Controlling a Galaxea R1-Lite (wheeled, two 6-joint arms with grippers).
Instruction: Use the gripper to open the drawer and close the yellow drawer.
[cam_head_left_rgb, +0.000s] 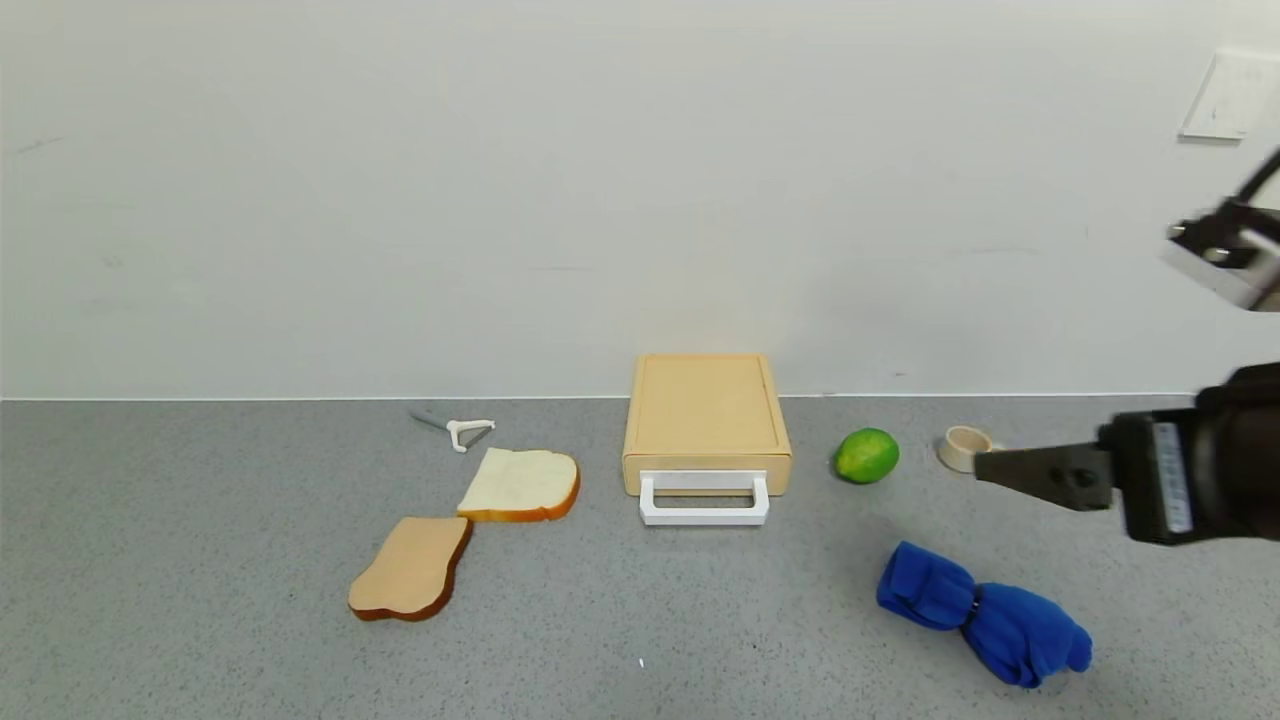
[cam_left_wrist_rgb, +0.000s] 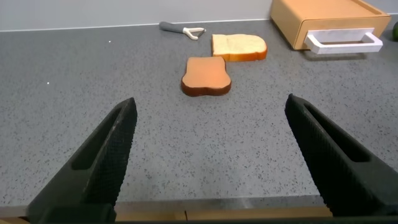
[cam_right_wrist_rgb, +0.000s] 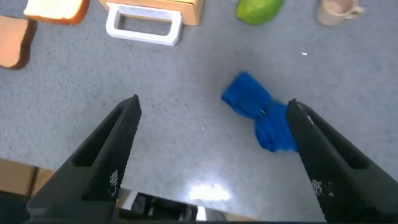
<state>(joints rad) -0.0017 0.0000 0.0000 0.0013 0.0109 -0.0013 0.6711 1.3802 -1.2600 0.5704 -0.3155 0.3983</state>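
Nothing done yet: drawer (cam_head_left_rgb: 706, 420) sits shut, handle (cam_head_left_rgb: 704, 499) untouched. Your right gripper (cam_right_wrist_rgb: 211, 155) hovers at its 3 o'clock, fingers spread; left gripper (cam_left_wrist_rgb: 211, 158) idle, spread.

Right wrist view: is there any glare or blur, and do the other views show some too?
Right wrist view: a bright glare patch on the table near the open right gripper. Head view: a motion-blurred arm part at the upper right edge; soft shadow under the lime. Left wrist view: even light, no glare.
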